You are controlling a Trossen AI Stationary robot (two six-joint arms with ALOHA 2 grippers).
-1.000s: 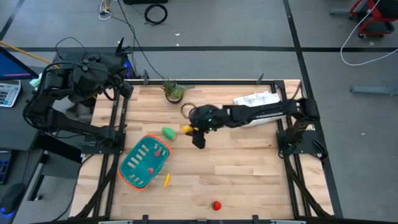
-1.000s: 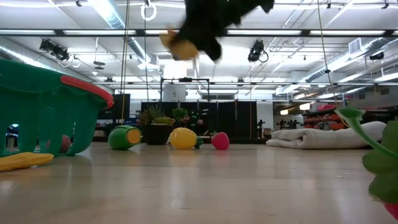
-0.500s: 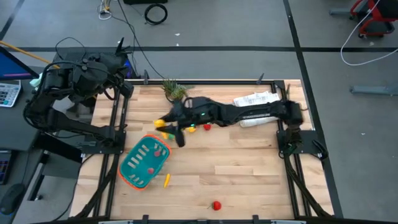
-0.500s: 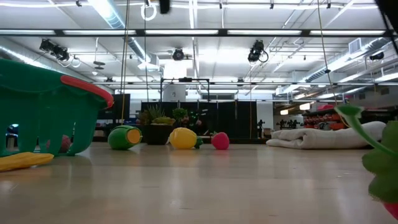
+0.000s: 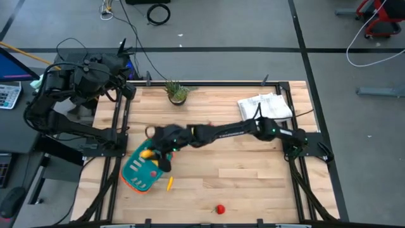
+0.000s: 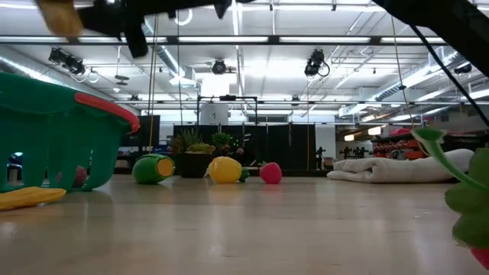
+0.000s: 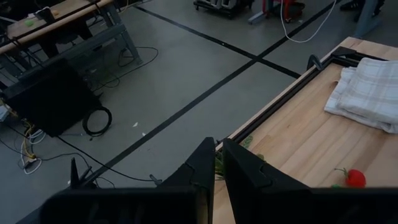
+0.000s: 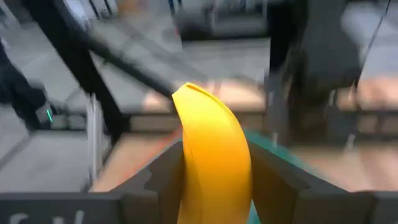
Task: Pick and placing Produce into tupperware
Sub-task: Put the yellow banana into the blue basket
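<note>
My right arm reaches across the table to the left, and its gripper hangs over the teal basket, shut on the yellow banana. The low view shows the banana high above the basket. A thin yellow-orange piece lies on the table beside the basket. A red piece lies near the near edge. The green piece, lemon and a red piece lie on the table; from above, the arm hides them. My left gripper is shut, parked off the table's left side. My right gripper pinches the banana's body between its two fingers, one on each side. The banana's free end sticks out past the fingertips. The banana is lifted clear, above the basket.
A spiky potted plant stands at the far edge. A white checked folded cloth lies at the far right corner. My right arm spans the table's middle. Bare wood shows on the near right part.
My right gripper has swung with the banana from the table's middle toward the left and near edge, and now hangs over the basket. The arm now covers the green piece, lemon and red piece in the high view. The produce on the table has stayed put.
</note>
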